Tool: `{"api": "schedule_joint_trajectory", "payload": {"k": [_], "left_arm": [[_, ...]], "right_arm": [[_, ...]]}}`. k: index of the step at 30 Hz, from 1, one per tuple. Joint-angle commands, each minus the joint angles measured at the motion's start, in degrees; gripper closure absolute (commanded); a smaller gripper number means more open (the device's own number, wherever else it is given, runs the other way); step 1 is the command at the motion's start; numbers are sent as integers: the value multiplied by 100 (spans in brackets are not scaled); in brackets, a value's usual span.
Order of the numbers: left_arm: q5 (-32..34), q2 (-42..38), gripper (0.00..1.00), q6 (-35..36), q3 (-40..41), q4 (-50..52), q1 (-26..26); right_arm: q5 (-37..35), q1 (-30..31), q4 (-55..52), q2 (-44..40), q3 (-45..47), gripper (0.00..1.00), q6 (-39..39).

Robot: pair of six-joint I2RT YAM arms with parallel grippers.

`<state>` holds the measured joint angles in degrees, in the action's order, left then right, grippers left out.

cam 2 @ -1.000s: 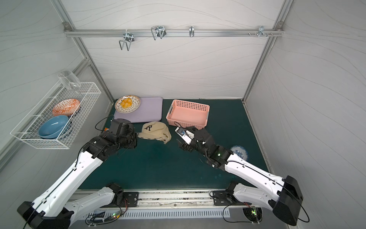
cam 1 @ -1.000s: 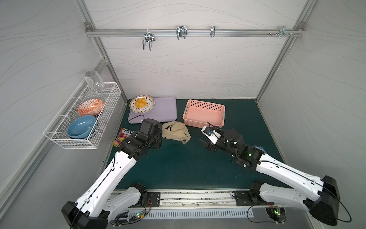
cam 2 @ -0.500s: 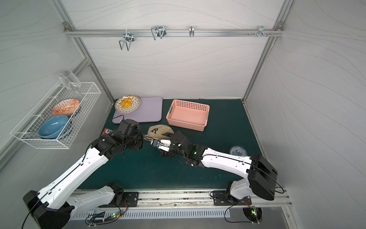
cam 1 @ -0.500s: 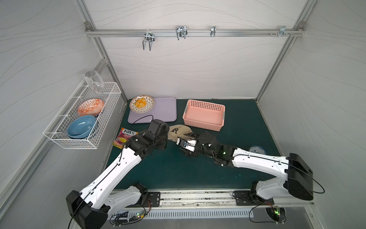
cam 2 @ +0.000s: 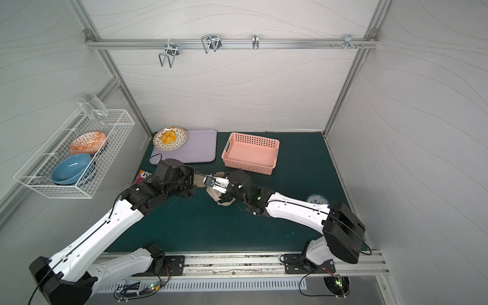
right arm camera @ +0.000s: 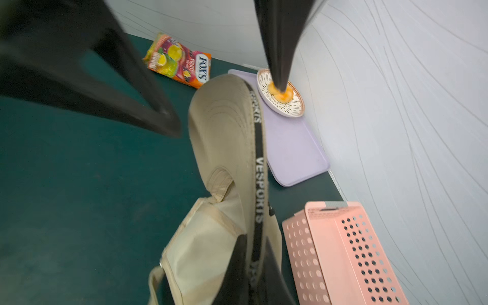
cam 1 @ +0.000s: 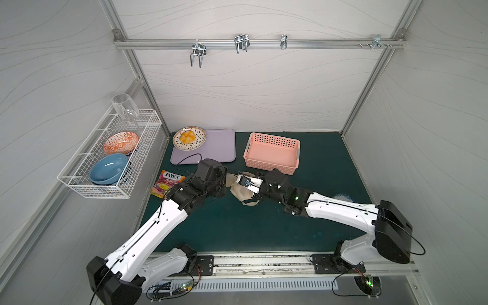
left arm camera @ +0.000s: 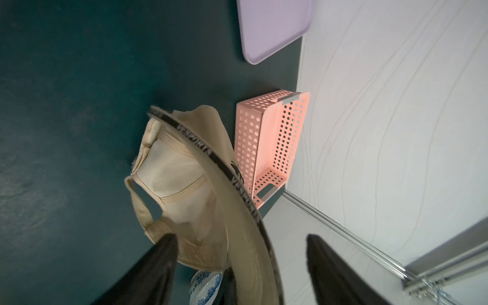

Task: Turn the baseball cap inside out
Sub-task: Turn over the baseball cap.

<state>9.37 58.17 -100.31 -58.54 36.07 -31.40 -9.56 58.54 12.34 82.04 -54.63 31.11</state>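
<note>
Right gripper (right arm camera: 254, 253) pinches baseball cap (right arm camera: 224, 132) at its black-taped rim. Left gripper (left arm camera: 241, 237) spread wide, brim between its fingers. Likely light, floppy crown, stiffer brim; best gripped at rim.

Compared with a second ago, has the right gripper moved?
Yes. In a top view the right gripper went left, from mid-front of the pink basket to its front-left corner, now shut on the baseball cap.
</note>
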Motion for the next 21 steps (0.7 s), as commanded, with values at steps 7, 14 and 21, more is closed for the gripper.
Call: {"api": "schedule_joint_trajectory", "payload": {"k": [7, 14, 21], "left_arm": [[-389, -752, 0, 7016, 362, -2718, -6], [-3688, -326, 3, 9084, 566, -3135, 483], [-5568, 100, 7, 9217, 662, -3765, 899]], "right_arm": [[1932, -1656, -1835, -1420, -269, 100, -1368], [4400, -2786, -4024, -1645, -1276, 100, -1554], [5644, -2935, -5115, -1618, -1813, 100, -1249]]}}
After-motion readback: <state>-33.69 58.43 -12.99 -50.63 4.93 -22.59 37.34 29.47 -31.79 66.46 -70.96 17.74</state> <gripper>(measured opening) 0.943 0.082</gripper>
